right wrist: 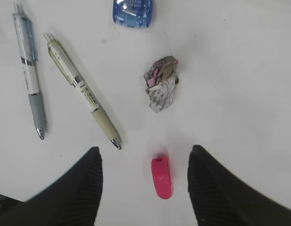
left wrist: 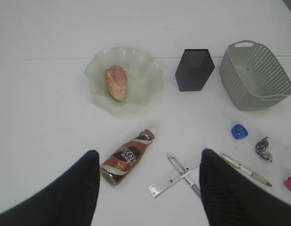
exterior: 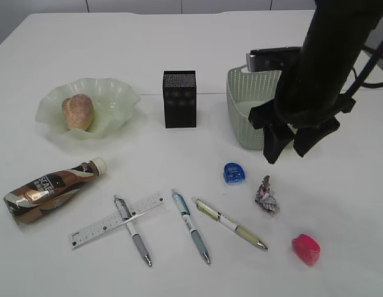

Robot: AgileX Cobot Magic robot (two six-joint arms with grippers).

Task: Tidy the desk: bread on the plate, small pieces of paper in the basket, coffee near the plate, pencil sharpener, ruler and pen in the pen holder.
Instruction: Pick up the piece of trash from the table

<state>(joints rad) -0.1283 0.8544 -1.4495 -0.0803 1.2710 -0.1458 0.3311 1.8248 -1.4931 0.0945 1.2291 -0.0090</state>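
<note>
- Presently the right pincer (exterior: 289, 143) hangs above the counter (exterior: 339, 204) in front of the basket (exterior: 244, 111), jaws apart with nothing between them; the left pincer (left wrist: 147, 188) is likewise parted and empty, seen only in its own wrist view
- The step in hand looks like a pick-up on the right side: the right wrist view has the pink pencil sharpener (right wrist: 162, 177) lying between the two fingers and the crumpled paper (right wrist: 161, 84) just beyond it
- If the pink sharpener is the target, come straight down so the fingers pass either side of its narrow width, and close only once low enough to catch its body, not its top edge
- It looks smooth, so a slanted squeeze could squirt it out
- Keep clear of the cream pen (right wrist: 82, 89) off to the left of the fingers
- Then lift well up before carrying it past the basket to the pen holder (exterior: 179, 99), which stands between basket and plate (exterior: 117, 102)
- The bread (exterior: 78, 111) already sits on the plate; the coffee (exterior: 52, 189) lies on its side near it; ruler (exterior: 117, 219), three pens and the blue pencil sharpener (exterior: 234, 172) wait on the counter
</note>
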